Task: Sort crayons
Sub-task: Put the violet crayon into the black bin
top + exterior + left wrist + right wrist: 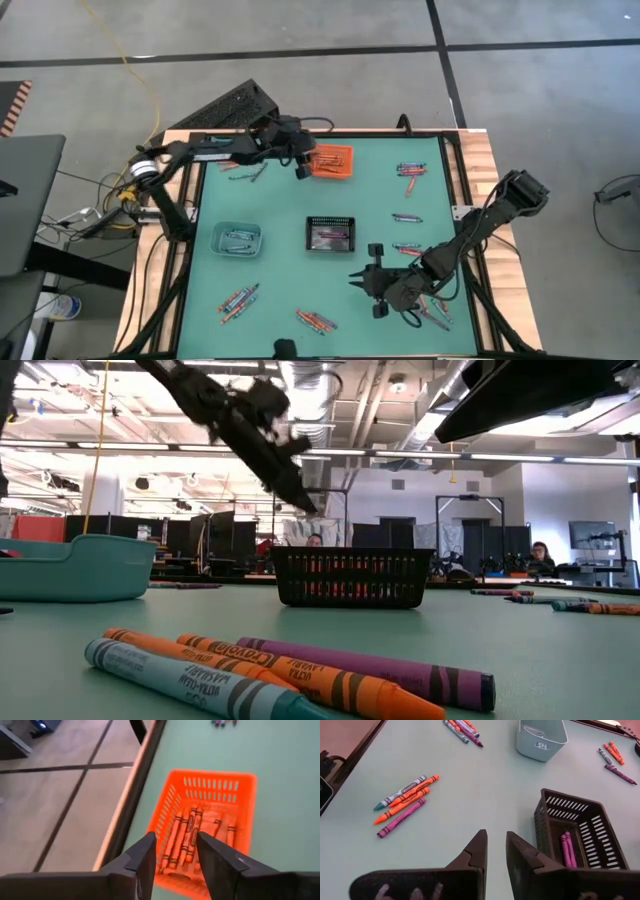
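- Left hand (303, 168) poised above the left side of the orange bin (334, 161) at the far edge of the worktop (280, 205); fingers (145, 860) spread apart, nothing between them; orange crayons (192, 837) lying in the bin directly beneath, long axes roughly parallel to the bin's long side.
- Nearest loose crayons to the left hand: small cluster (247, 170) just to its left by the far-left worktop edge, sticks lying roughly across the arm's reach; colours too small to tell.
- Right hand (374, 281) raised above the near-right of the worktop, fingers (476, 851) parted with a narrow gap, nothing gripped.
- Loose group ahead of the right hand in its wrist view: teal, two orange and one purple crayon (401, 817), side by side, well apart from the fingertips, long axes slanted across the line of approach.
- Black bin (577, 832) just beside the right hand, purple crayons (565, 849) inside; teal bin (236, 237) farther left, holding blue-grey ones.
- Further clusters at far right (411, 170), near left (238, 299) and near centre (316, 320); right arm nearer the near-centre group, left arm nearer the far-left one.
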